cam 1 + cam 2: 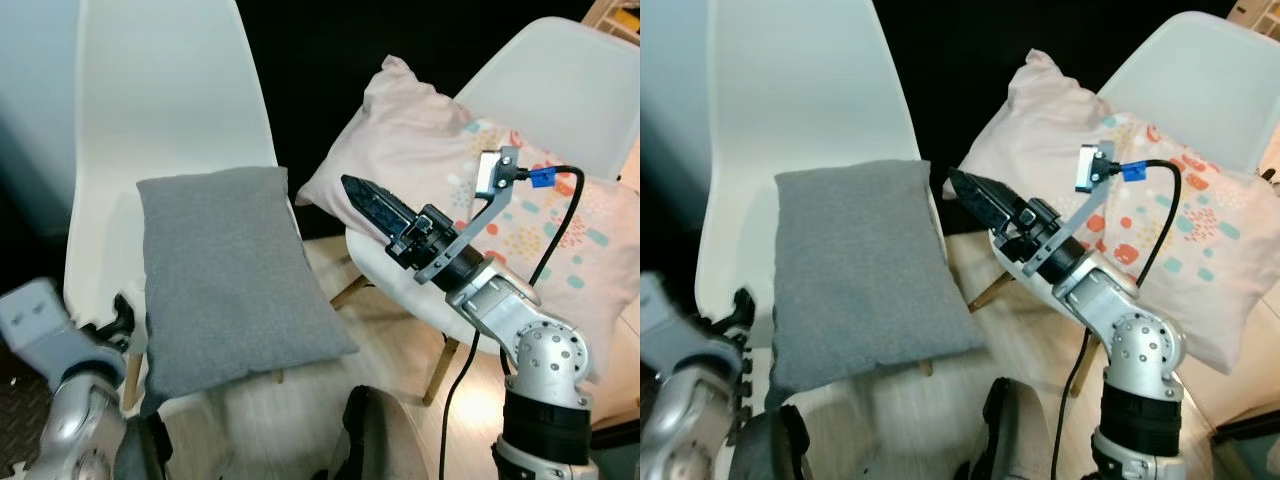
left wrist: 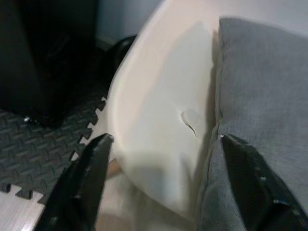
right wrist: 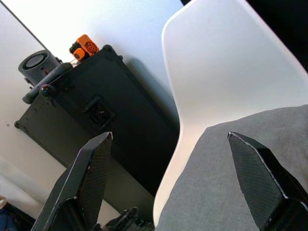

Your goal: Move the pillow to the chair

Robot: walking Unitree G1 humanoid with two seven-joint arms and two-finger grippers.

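Observation:
A grey pillow (image 1: 235,275) lies on the seat of the left white chair (image 1: 160,90), leaning towards its back. A pale pink pillow (image 1: 420,150), partly printed with coloured dots, rests on the right white chair (image 1: 560,80). My right gripper (image 1: 365,200) is raised between the two chairs, just right of the grey pillow's upper corner. It is open, and its fingers (image 3: 91,178) frame the grey pillow and the chair back. My left gripper (image 1: 125,325) is low at the grey pillow's lower left edge, open, with the chair's rim (image 2: 159,120) and the pillow's side between its fingers.
A black case (image 3: 96,110) with an orange item on top stands by the wall to the left of the left chair. Black foam floor mat (image 2: 43,139) lies left of that chair. Pale wood floor (image 1: 400,330) shows between the chairs, with wooden chair legs (image 1: 440,370).

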